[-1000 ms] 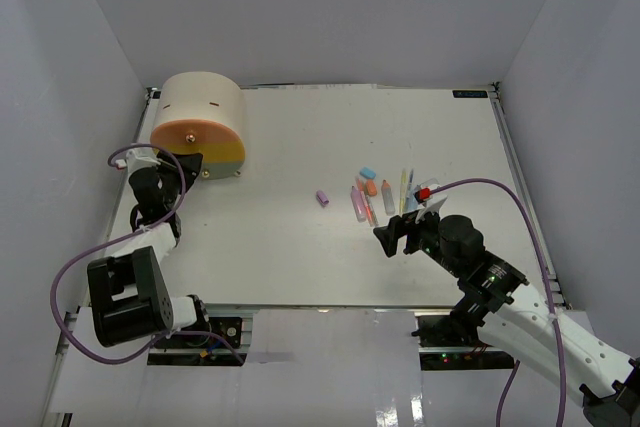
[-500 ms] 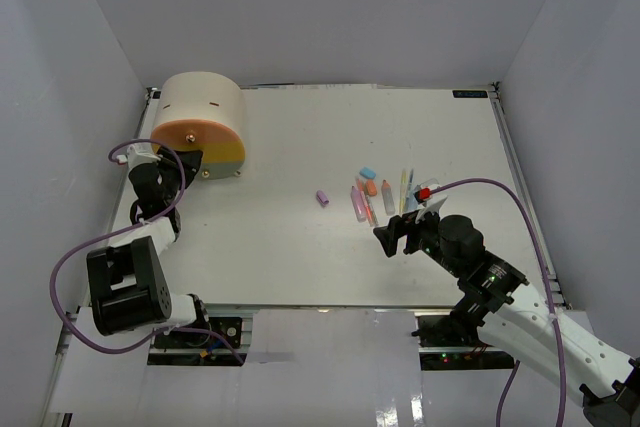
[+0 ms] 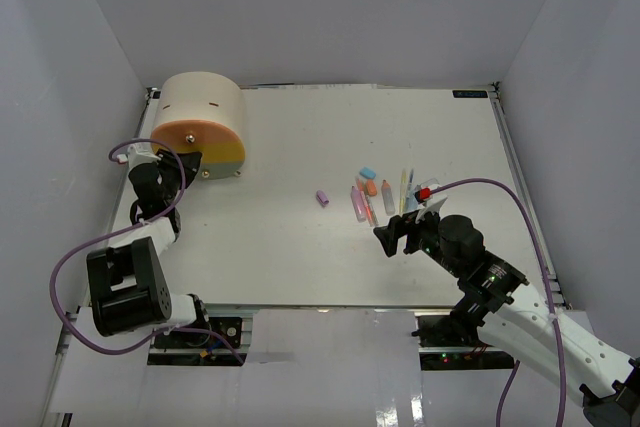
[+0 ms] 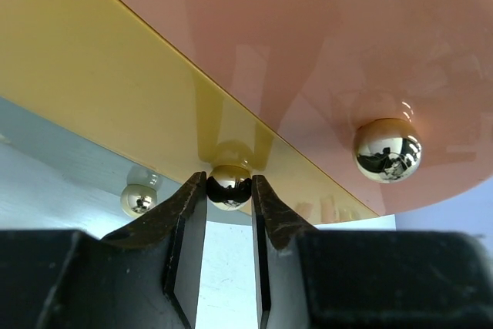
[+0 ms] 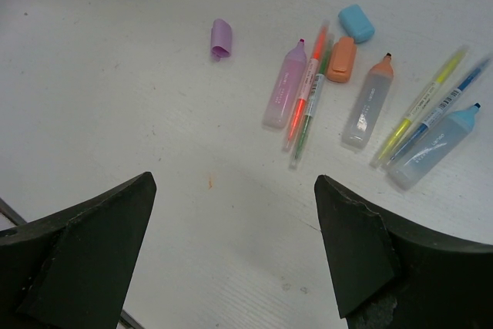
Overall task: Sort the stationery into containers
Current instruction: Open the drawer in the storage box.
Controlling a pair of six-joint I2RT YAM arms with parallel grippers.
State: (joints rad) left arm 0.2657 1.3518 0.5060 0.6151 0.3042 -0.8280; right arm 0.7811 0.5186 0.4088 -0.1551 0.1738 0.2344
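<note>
My left claw (image 4: pixel 228 199) is clenched on the small round gold knob (image 4: pixel 229 185) of the yellow drawer front (image 4: pixel 92 75), one finger pressed to each side. The beige half-cylinder cabinet (image 3: pixel 200 107) sits at the far left corner of the white bench (image 3: pixel 280 257), close to the left wall (image 3: pixel 60 97), so room is tight there.

Knobs in the left wrist view: three.

My right claw (image 5: pixel 233 184) is released, jaws wide, and hangs over bare bench near the stationery. The stationery lies right of centre, well apart from the cabinet and off every edge.

Count:
- Three short blocks: purple block (image 5: pixel 220 38), blue block (image 5: pixel 356 22), orange block (image 5: pixel 341 59).
- Three stubby markers: purple marker (image 5: pixel 284 86), orange-capped marker (image 5: pixel 368 103), blue marker (image 5: pixel 431 148).
- Four thin pens: red-orange pen (image 5: pixel 296 117), green pen (image 5: pixel 306 125), yellow pen (image 5: pixel 420 107), blue pen (image 5: pixel 441 109).

The pen labels are too small to read.
</note>
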